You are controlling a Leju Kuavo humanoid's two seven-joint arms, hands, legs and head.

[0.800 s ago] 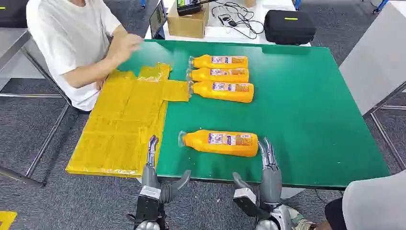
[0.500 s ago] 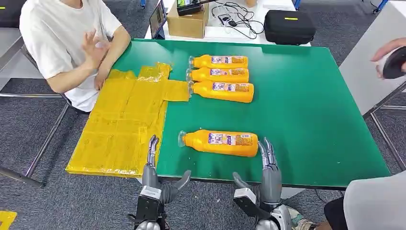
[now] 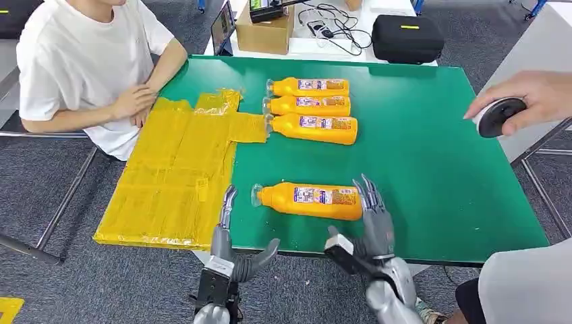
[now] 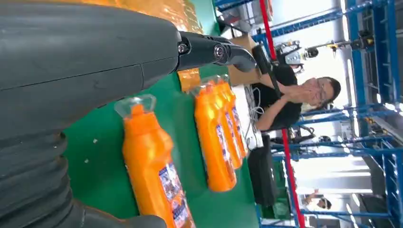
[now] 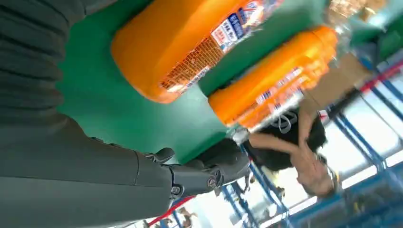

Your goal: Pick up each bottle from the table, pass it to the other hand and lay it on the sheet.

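Observation:
An orange bottle (image 3: 311, 200) lies on its side near the front edge of the green table (image 3: 432, 162), cap toward the yellow sheet (image 3: 177, 172). My right hand (image 3: 369, 226) is open just behind the bottle's base, fingers spread and close to it. The left hand (image 3: 231, 239) is open at the table's front edge, beside the sheet and left of the cap. Three more orange bottles (image 3: 310, 108) lie side by side at mid-table. The left wrist view shows the near bottle (image 4: 154, 166) and the row (image 4: 221, 133); the right wrist view shows the near bottle's base (image 5: 180, 47).
A person in a white shirt (image 3: 81, 61) sits at the far left, a hand resting on his other arm. Another person's hand (image 3: 533, 98) holds a round dark object over the table's right edge. A box (image 3: 264, 30) and black case (image 3: 407, 37) stand behind.
Both my hands have moved forward over the table edge, the right one up to the bottle's base. The seated person lowered a hand to his other arm; the other person's hand came further in.

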